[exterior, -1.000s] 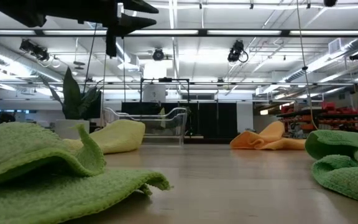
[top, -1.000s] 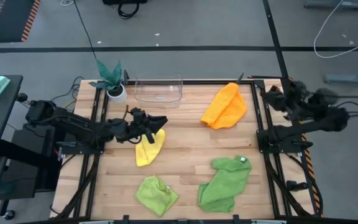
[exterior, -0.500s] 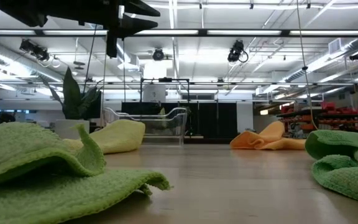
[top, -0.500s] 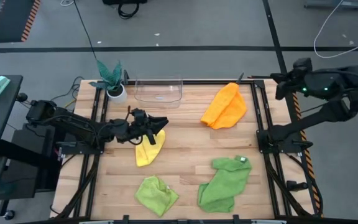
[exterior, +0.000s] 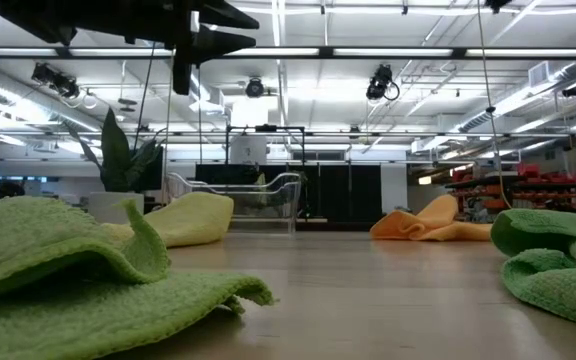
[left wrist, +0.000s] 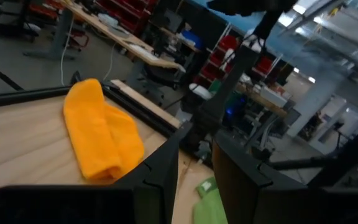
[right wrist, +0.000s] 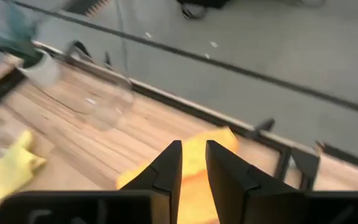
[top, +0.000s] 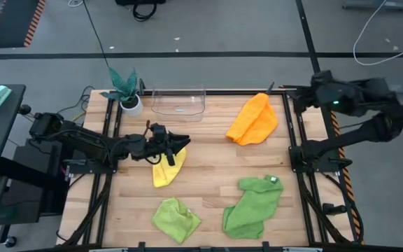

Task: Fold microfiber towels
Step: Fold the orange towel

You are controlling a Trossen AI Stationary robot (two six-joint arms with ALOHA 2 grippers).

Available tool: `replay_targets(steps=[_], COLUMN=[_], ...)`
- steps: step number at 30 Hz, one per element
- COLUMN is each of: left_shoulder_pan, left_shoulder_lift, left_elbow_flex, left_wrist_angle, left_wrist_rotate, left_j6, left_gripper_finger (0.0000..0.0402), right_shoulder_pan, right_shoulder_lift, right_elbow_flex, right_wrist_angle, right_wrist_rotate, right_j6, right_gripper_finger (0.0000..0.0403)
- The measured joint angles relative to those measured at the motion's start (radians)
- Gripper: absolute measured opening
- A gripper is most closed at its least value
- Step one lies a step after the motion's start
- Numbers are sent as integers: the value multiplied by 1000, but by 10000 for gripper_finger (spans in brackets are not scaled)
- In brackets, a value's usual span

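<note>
Four towels lie crumpled on the wooden table: orange (top: 252, 119) at the far right, yellow (top: 168, 166) left of centre, lime green (top: 175, 218) at the near edge, and mid-green (top: 252, 204) with a white tag (top: 273, 179) at the near right. My left gripper (top: 184, 142) hovers level, high above the yellow towel's far end, open with a narrow gap and nothing in it (left wrist: 196, 168). My right gripper (top: 290, 93) is raised over the table's far right rail, slanting down toward the orange towel (right wrist: 194, 158), also open and empty.
A teal-leaved plant in a white pot (top: 126, 91) stands at the far left corner. A clear plastic container (top: 178, 103) sits beside it at the far edge. Black metal rails run along the left (top: 107, 140) and right (top: 292, 140) sides. Bare wood lies mid-table.
My right arm has lowered its gripper a little by the table's right rail. Its gripper has swung toward the far right corner and tipped downward, so it now faces the orange towel. The towels have not moved.
</note>
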State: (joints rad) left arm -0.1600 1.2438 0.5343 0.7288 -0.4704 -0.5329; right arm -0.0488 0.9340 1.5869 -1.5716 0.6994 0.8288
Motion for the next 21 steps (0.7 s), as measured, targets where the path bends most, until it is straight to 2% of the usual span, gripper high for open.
replay_targets(steps=[8,14,18,21], left_shoulder_pan=[0,0,18,49], left_shoulder_lift=[0,0,0,0], left_elbow_flex=[0,0,0,0], left_wrist_angle=[-98,-121,-121,-122], left_wrist_rotate=[4,5,10,64], left_j6=[3,-4,-25,-60], left_gripper_finger=[107,107,107,107], right_shoulder_pan=[-151,-264,-346,-439], right_shoulder_lift=[4,11,23,35], right_elbow_flex=[-230,-377,-459,-512], right_wrist_angle=[0,8,71,173], right_wrist_rotate=[-168,-259,-313,-373], right_j6=[88,95,29,-73], right_gripper_finger=[96,95,95,94])
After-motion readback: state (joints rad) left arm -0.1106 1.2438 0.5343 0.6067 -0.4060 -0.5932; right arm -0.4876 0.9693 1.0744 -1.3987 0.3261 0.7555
